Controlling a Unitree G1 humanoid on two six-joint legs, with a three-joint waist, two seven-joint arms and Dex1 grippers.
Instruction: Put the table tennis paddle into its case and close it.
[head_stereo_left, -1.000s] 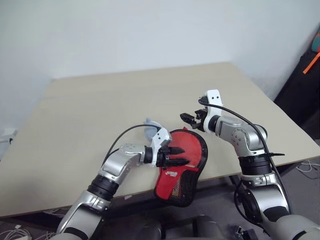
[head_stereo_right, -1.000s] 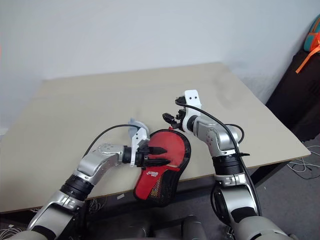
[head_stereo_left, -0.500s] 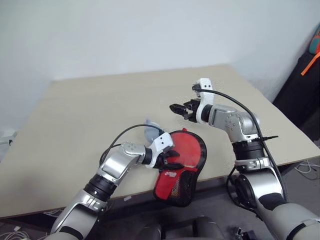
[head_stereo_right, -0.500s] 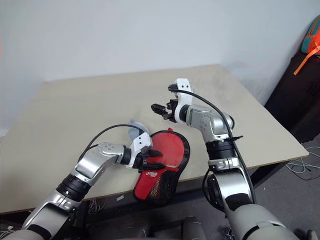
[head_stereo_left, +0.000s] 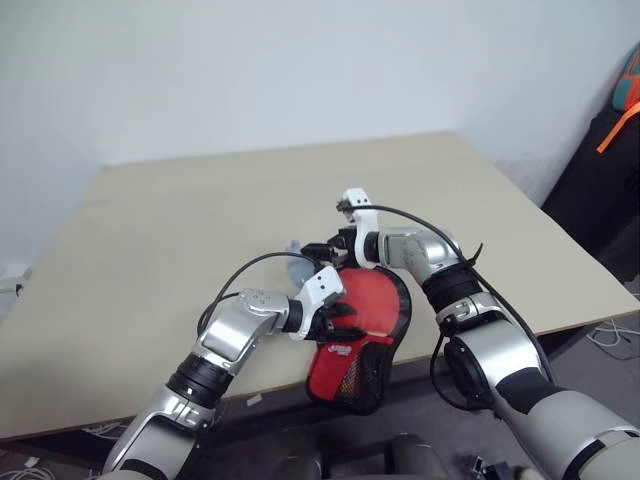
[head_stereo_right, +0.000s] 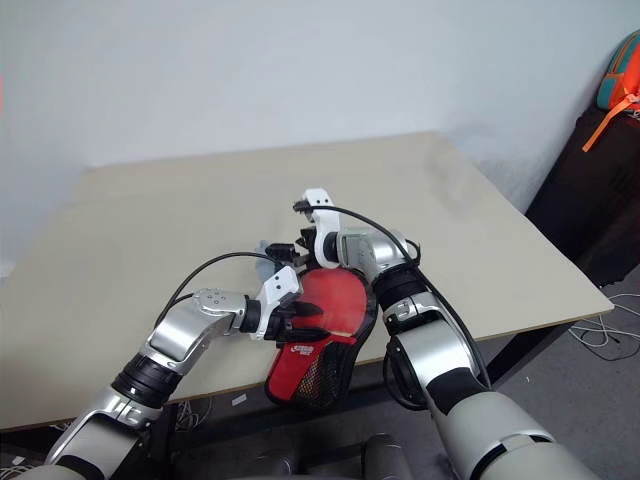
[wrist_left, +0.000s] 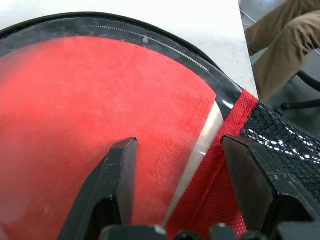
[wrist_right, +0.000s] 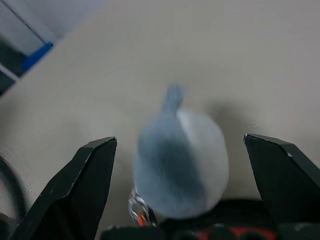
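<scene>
Fingers of the left gripper stand apart over the table tennis paddle, which lies inside the open case at the table's near edge; they grip nothing. Right gripper, its fingers spread wide and empty, hovers at the case's far rim over a pale blue-grey tab. Judged stiff and light, the paddle needs only pressing flat; the soft case is best taken by its edging. Count: one paddle, one case.
</scene>
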